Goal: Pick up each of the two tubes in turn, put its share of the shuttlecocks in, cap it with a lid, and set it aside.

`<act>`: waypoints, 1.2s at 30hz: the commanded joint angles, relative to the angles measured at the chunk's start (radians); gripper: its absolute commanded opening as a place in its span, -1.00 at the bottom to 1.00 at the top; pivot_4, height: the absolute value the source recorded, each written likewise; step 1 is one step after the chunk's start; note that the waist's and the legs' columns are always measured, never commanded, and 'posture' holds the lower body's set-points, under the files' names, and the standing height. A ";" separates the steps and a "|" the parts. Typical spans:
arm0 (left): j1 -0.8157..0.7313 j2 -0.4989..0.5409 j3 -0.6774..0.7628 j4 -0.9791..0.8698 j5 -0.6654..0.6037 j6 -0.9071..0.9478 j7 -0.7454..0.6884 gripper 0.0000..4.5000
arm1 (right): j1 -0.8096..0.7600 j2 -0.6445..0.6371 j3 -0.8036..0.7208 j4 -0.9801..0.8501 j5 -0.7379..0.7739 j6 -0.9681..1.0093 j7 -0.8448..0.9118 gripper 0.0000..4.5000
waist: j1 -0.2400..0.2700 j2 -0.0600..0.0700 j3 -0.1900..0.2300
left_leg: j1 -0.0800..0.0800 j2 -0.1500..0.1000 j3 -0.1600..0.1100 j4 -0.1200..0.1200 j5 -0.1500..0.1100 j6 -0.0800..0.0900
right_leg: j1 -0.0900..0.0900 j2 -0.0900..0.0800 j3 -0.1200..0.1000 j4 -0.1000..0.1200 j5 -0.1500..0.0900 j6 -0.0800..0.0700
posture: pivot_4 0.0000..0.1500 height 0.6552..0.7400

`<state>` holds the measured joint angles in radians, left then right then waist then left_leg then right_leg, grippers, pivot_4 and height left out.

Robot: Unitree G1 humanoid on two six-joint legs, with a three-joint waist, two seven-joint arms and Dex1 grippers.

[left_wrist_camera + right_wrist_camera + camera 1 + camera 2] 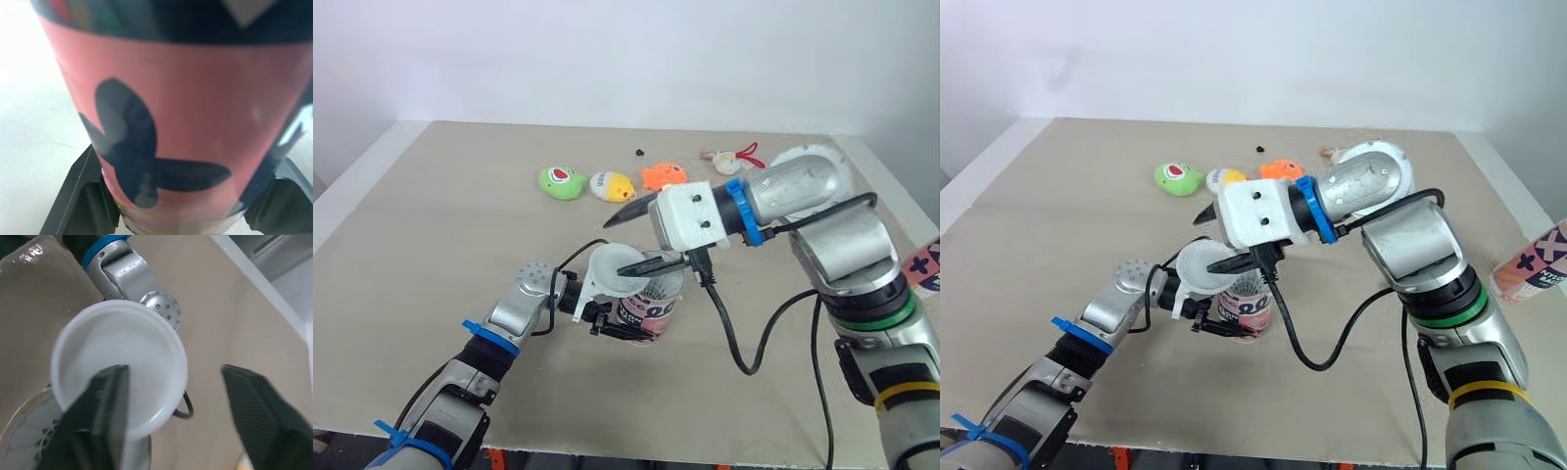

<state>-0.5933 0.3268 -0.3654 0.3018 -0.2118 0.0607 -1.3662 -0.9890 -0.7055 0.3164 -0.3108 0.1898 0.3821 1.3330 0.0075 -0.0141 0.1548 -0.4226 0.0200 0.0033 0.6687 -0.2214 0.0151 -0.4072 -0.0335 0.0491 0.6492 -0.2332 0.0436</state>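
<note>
My left gripper (628,324) is shut on a pink tube (653,311) with black marks, holding it low on its side just above the table; its black fingers (80,196) flank the tube (195,112) in the left wrist view. White shuttlecock feathers (27,443) show in the tube's mouth. A white lid (615,270) lies tilted against the tube's rim. My right gripper (615,247) hovers over it, open, with one finger (105,401) crossing the lid (122,357) and the other well apart. A second pink tube (1534,270) lies at the table's right edge.
Along the far side of the table lie a green toy (562,181), a yellow-and-white toy (612,186), an orange toy (663,175) and a small white-and-red item (729,155). A black cable (744,352) hangs from my right wrist.
</note>
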 commanded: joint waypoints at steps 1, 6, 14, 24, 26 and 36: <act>0.018 0.012 -0.039 0.031 0.037 0.030 -0.016 0.14 | -0.058 -0.037 -0.045 0.037 -0.007 -0.029 0.016 0.97 | -0.001 0.000 0.000 | 0.000 0.000 0.000 0.000 0.000 0.000 | 0.000 0.000 0.000 0.000 0.000 0.000 | 1.00 1.00; 0.017 0.009 -0.039 0.029 0.035 0.033 -0.013 0.14 | -0.075 -0.064 -0.046 0.047 0.001 -0.048 0.034 0.97 | -0.001 0.000 0.000 | 0.000 0.001 0.001 0.000 0.000 0.000 | 0.000 0.001 0.000 0.000 -0.001 -0.001 | 1.00 1.00; 0.019 0.017 -0.030 0.026 0.038 0.034 -0.006 0.14 | -0.041 -0.098 -0.024 0.032 -0.014 -0.060 0.069 0.97 | 0.000 0.000 0.000 | 0.000 0.001 0.000 -0.001 0.000 0.000 | 0.000 0.001 0.000 0.000 -0.001 -0.001 | 1.00 1.00; 0.024 0.022 -0.026 0.027 0.038 0.035 -0.007 0.14 | -0.061 -0.177 0.011 0.128 -0.097 -0.184 0.157 0.97 | -0.002 0.000 0.000 | 0.001 0.001 0.001 -0.001 0.000 0.000 | 0.000 0.001 0.000 0.000 -0.002 0.001 | 1.00 1.00; 0.027 0.020 -0.027 0.026 0.037 0.038 -0.006 0.14 | -0.087 -0.170 0.010 0.162 -0.105 -0.199 0.160 0.97 | -0.002 0.000 0.000 | 0.002 0.001 0.002 -0.001 0.000 0.000 | 0.000 0.001 0.000 0.000 -0.002 0.002 | 1.00 1.00; 0.032 0.017 -0.024 0.028 0.038 0.041 -0.006 0.14 | -0.185 -0.159 -0.052 0.230 0.007 -0.105 0.237 0.97 | -0.002 0.000 0.000 | 0.002 0.004 0.004 -0.002 0.000 0.000 | -0.002 0.001 0.001 0.000 0.000 -0.004 | 1.00 1.00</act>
<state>-0.5881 0.3316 -0.3546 0.2932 -0.2072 0.0743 -1.3682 -1.1386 -0.8569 0.3133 -0.0719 0.1616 0.2524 1.5438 0.0057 -0.0139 0.1552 -0.4210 0.0242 0.0077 0.6665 -0.2215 0.0150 -0.4092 -0.0328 0.0504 0.6490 -0.2330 0.0399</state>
